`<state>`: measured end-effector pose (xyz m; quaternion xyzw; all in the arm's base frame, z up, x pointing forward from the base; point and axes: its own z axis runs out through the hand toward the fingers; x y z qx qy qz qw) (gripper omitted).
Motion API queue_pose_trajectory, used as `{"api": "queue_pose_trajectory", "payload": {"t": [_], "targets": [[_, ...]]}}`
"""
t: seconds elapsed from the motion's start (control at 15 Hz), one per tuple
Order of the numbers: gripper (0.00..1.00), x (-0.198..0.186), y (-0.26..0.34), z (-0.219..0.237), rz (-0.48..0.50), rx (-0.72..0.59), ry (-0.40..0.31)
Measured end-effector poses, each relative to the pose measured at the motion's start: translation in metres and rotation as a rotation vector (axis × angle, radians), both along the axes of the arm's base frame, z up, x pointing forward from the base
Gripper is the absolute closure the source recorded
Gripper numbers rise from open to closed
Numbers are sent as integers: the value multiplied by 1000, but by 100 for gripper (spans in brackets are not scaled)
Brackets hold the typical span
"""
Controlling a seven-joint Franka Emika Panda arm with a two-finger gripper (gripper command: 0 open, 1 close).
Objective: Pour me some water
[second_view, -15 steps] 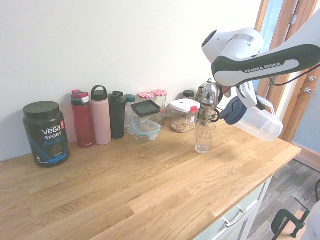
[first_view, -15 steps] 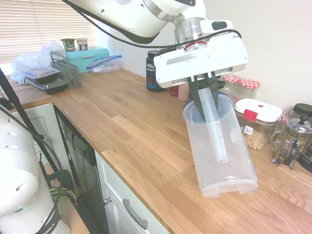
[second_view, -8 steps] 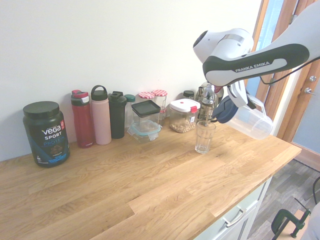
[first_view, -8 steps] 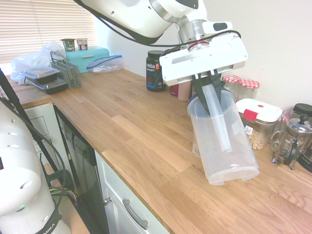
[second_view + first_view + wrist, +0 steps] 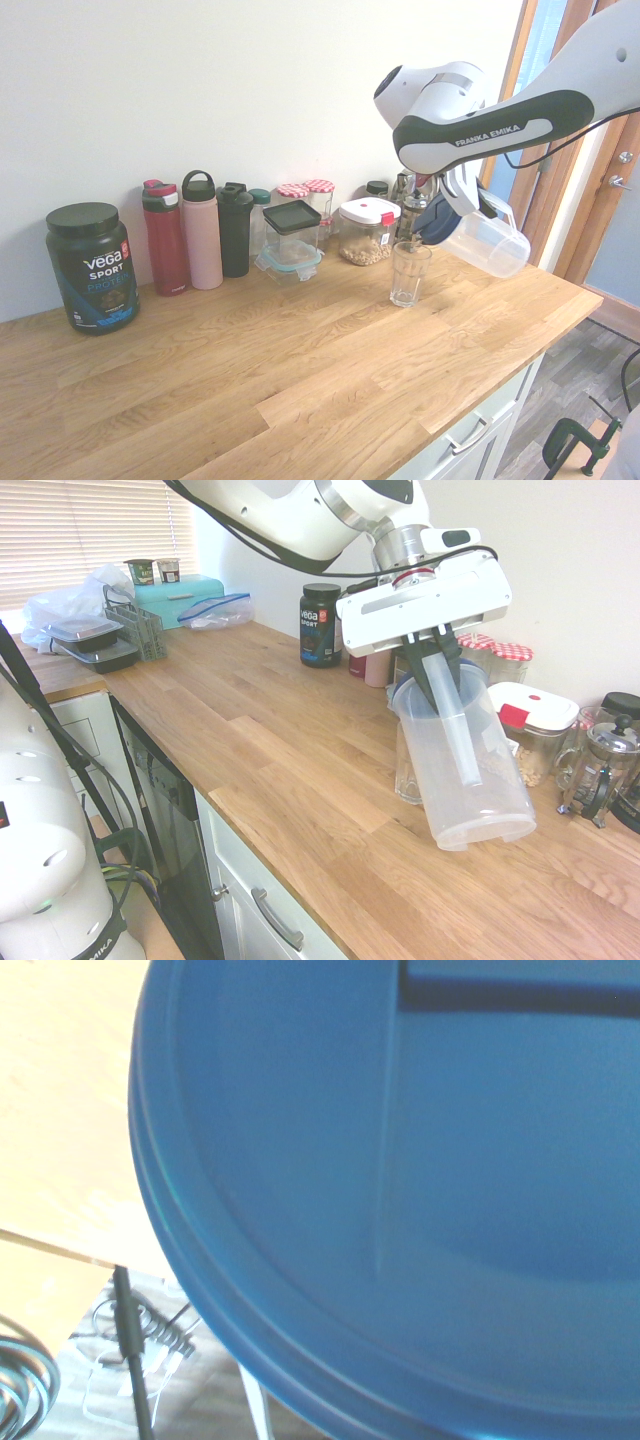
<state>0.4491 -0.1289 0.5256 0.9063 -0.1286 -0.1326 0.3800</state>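
Note:
My gripper [image 5: 437, 658] is shut on the handle of a clear plastic jug [image 5: 466, 770] with a blue lid [image 5: 437, 228]. The jug hangs tilted above the wooden counter [image 5: 300, 380], its lid end just right of an upright drinking glass [image 5: 409, 273]. In the first exterior view the glass [image 5: 407, 777] is mostly hidden behind the jug. The blue lid [image 5: 420, 1180] fills the wrist view. No water shows in the jug or in the glass.
Along the wall stand a Vega tub [image 5: 91, 267], a red bottle [image 5: 164, 239], a pink bottle [image 5: 201, 231], a black bottle [image 5: 235, 230], jars, a lidded food box [image 5: 366, 232] and a French press [image 5: 598, 772]. The counter's front edge [image 5: 500, 375] is close.
The arm has carried the jug sideways toward the glass, so its lid end now sits right next to the glass rim. The grip has stayed shut.

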Motion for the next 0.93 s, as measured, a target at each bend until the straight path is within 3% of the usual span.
{"api": "queue_pose_trajectory", "payload": {"t": [0.13,0.53,0.93], "targets": [[100,-19,2,17,25,76,-51],[100,-124,8,51,67,374,-215],[100,-212,80,60,18,731,-396]]}}
